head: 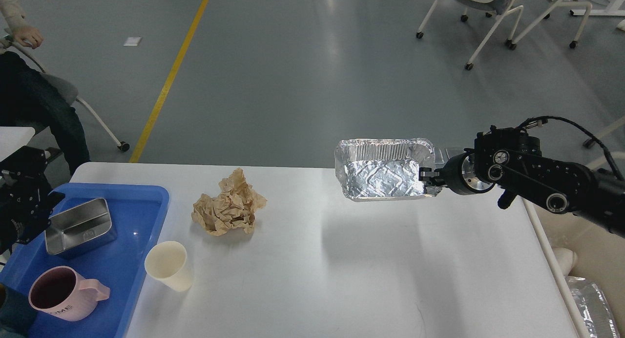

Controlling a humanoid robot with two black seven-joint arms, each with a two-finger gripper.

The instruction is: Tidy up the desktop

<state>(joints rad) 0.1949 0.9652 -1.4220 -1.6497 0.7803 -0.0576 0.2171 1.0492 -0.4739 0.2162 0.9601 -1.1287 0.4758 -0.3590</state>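
Observation:
The desktop [342, 269] is a wide white tabletop. My right gripper [427, 179] is shut on the right rim of an empty foil tray [380, 176] and holds it in the air over the table's back edge. A crumpled brown paper [228, 208] and a cream paper cup [168, 265] stand on the left half of the desktop. My left gripper [34, 201] is a dark shape at the left edge, above the blue tray [136, 221]; its fingers cannot be told apart. It holds nothing that I can see.
The blue tray holds a metal box [78, 225] and a pink mug [61, 294]. A cream bin [598, 260] with a foil container [593, 304] in it stands off the table's right edge. A seated person [34, 98] is at the far left.

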